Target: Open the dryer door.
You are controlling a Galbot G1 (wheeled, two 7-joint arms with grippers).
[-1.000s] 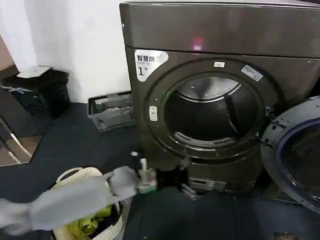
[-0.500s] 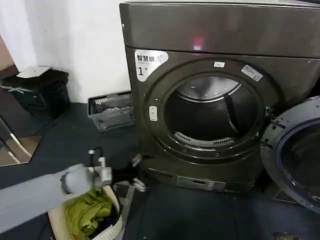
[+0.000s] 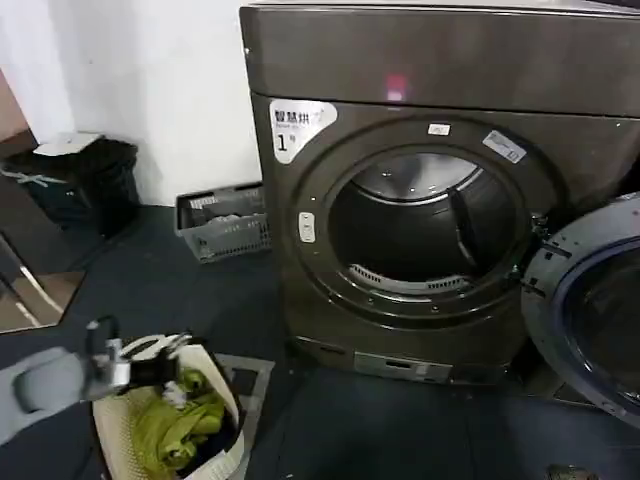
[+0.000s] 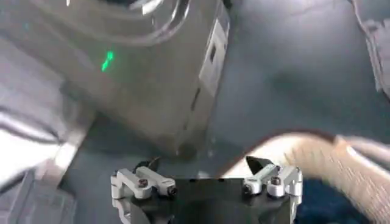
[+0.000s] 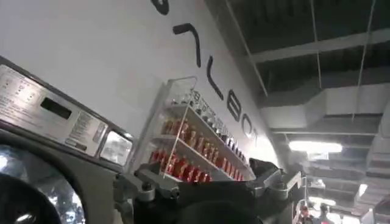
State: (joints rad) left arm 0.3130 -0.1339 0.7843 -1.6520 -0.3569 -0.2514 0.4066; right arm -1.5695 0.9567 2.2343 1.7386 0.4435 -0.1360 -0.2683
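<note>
The dryer (image 3: 440,70) is a dark bronze-grey box with a white "1" sticker. Its round drum opening (image 3: 425,225) is uncovered. The dryer door (image 3: 590,310) hangs swung out wide at the right, pale inner rim facing me. My left gripper (image 3: 178,370) is low at the left, well away from the dryer and over a laundry basket (image 3: 115,420). It is open and holds nothing. The left wrist view has the gripper (image 4: 204,164) open above the dark floor, with the dryer's base (image 4: 152,79) beyond. My right gripper (image 5: 201,173) points up toward the ceiling, open and empty.
The cream basket holds green clothes (image 3: 170,425). A grey crate (image 3: 222,222) stands by the wall beside the dryer, and a black bin (image 3: 75,185) sits further left. Dark floor lies bare before the dryer. A shelf of red bottles (image 5: 189,152) is in the right wrist view.
My left arm has drawn back from the dryer's base, moving left and down to the basket. The door and dryer have not moved.
</note>
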